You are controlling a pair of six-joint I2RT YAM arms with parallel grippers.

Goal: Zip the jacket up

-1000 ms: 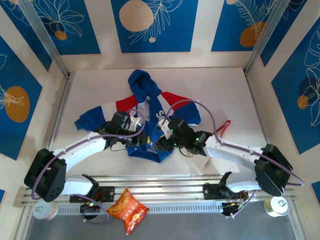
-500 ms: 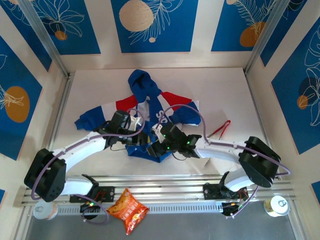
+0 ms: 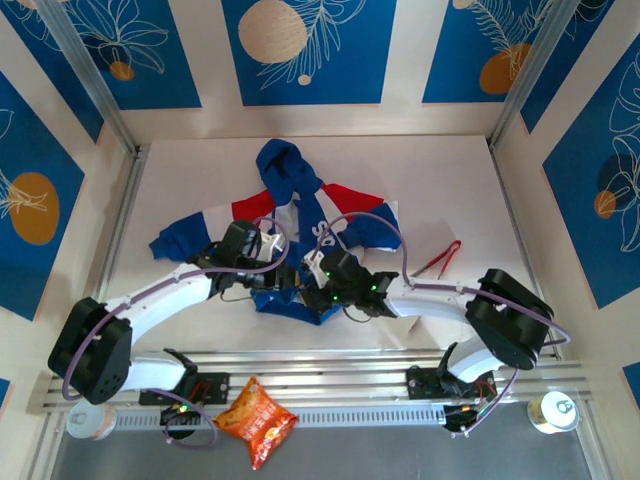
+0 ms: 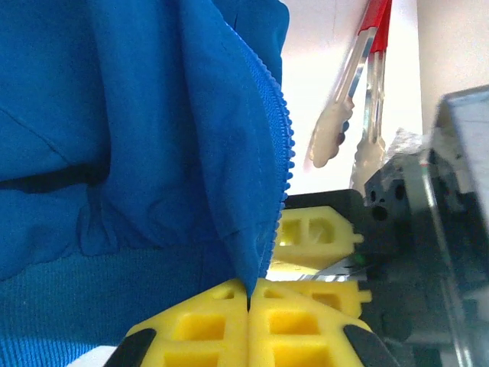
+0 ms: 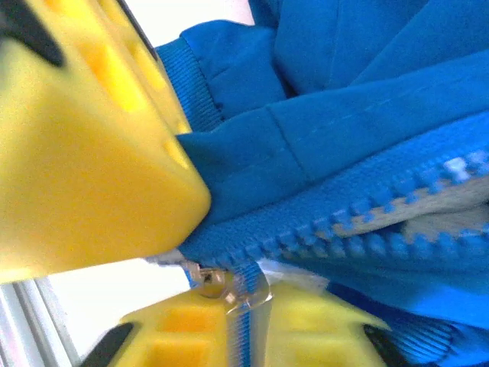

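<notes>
Right tool clamps the jacket at its zipper base.

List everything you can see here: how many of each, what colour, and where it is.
jacket: one, blue with red and white bands, middle of the table
tongs: one pair, red, right of the jacket
snack packet: one, orange-red, front ledge near the left arm's base
cans: two, whitish, one near each front corner
table: one, pale
left gripper: one, yellow jaws shut on the jacket's zipper edge
right gripper: one, yellow jaws closing on the jacket by the zipper
</notes>
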